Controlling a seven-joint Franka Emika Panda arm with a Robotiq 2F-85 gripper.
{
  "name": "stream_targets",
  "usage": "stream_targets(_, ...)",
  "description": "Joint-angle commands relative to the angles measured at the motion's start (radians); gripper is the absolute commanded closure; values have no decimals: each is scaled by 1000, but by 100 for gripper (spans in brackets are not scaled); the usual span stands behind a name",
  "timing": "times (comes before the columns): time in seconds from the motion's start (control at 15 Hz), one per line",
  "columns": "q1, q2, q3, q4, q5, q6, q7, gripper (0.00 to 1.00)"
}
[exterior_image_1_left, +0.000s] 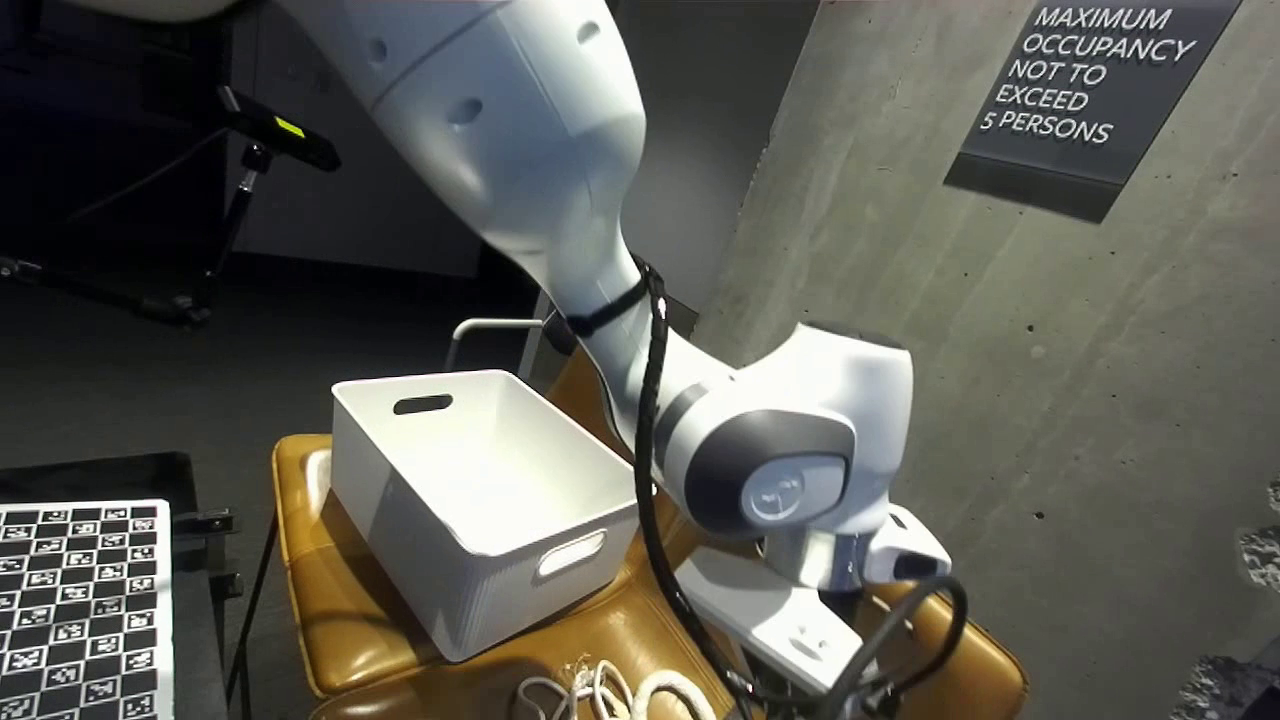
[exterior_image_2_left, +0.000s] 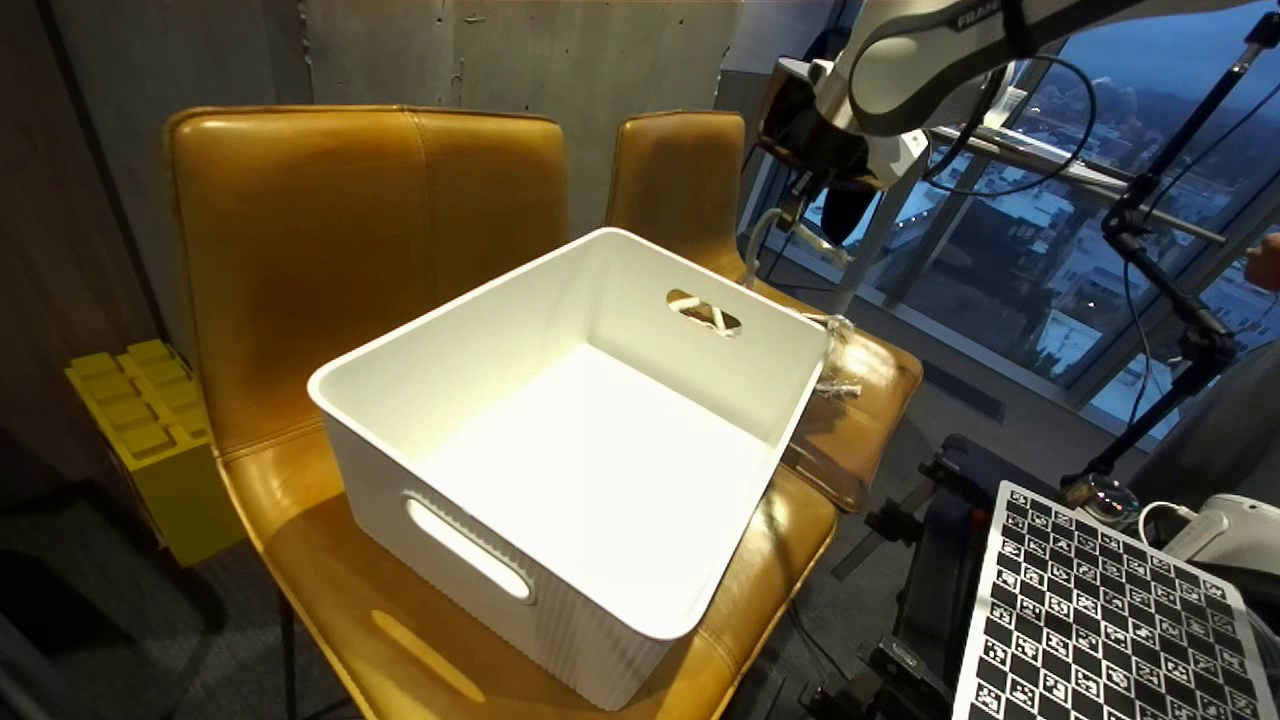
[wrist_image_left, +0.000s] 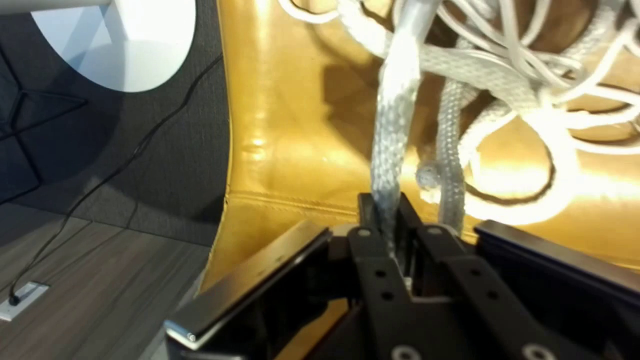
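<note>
My gripper (wrist_image_left: 384, 202) is closed around a thick, pale braided rope (wrist_image_left: 397, 100), which rises from between the black fingertips in the wrist view. Below and beside it, a tangle of white cords (wrist_image_left: 480, 70) lies on a tan leather seat (wrist_image_left: 290, 135). Another braided strand (wrist_image_left: 451, 150) hangs or lies just right of the jaws. In an exterior view the gripper (exterior_image_2_left: 795, 195) is small and dark, beyond the white bin (exterior_image_2_left: 580, 640), with a piece of rope (exterior_image_2_left: 753, 245) drooping from it. Elsewhere the cords (exterior_image_1_left: 600, 690) show at the bottom edge, while the fingertips are hidden.
The open white bin (exterior_image_1_left: 410, 560) stands on a tan chair (exterior_image_1_left: 350, 640); its inside shows bare in both exterior views. A second chair (exterior_image_2_left: 680, 180) stands behind it. A checkered board (exterior_image_1_left: 80, 620), a concrete wall (exterior_image_1_left: 1000, 400) and a camera stand (exterior_image_2_left: 1140, 220) are nearby.
</note>
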Motion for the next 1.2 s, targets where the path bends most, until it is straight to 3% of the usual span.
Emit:
stream_targets(0.0, 38, -212, 41, -199, 3, 25, 7, 97)
stream_targets(0.6, 145, -645, 114, -433, 76, -24, 23, 97)
stream_targets(1.13, 228, -739, 101, -349, 137, -133, 78, 97)
